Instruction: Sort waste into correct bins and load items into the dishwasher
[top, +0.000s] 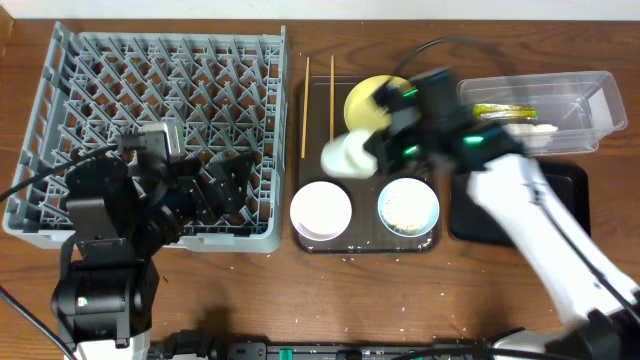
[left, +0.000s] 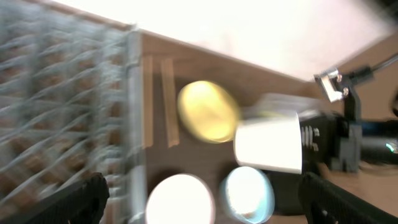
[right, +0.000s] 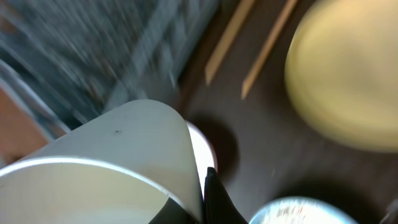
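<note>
Grey dish rack: left of brown serving tray; left gripper over it, jaws spread, empty.
Yellow plate: tray's far end.
White bowl, light blue bowl: tray's near end.
Small white cup: lifted above tray centre, clenched in right gripper.

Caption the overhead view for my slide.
Right tool holds the white cup over the brown tray, near the yellow plate; left tool hangs open over the grey dish rack.

Blurred dish rack, edge-cropped white cup
</note>
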